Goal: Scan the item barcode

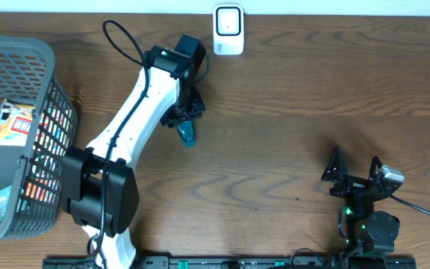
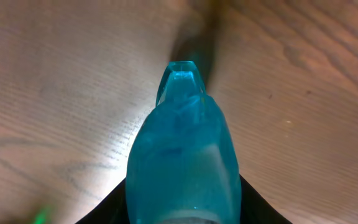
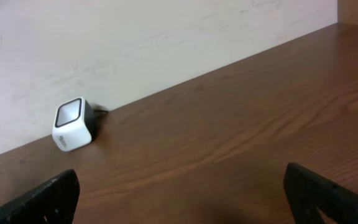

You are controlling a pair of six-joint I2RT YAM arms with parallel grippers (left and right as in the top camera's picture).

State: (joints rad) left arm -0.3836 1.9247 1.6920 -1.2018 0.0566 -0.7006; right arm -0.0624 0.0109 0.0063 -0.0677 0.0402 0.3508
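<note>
The item is a translucent teal bottle (image 1: 188,135). My left gripper (image 1: 184,119) is shut on it, holding it over the table below and to the left of the scanner. In the left wrist view the bottle (image 2: 182,149) fills the middle, its narrow end pointing away over the wood, with my left gripper (image 2: 182,208) clamped on its wide part. No barcode shows on it. The white barcode scanner (image 1: 228,31) stands at the table's far edge and also appears as a small white cube (image 3: 73,124) by the wall. My right gripper (image 1: 355,167) stands open and holds nothing (image 3: 185,199).
A grey plastic basket (image 1: 21,46) with several packaged goods stands at the left edge of the table. The scanner's cable runs behind it toward the wall.
</note>
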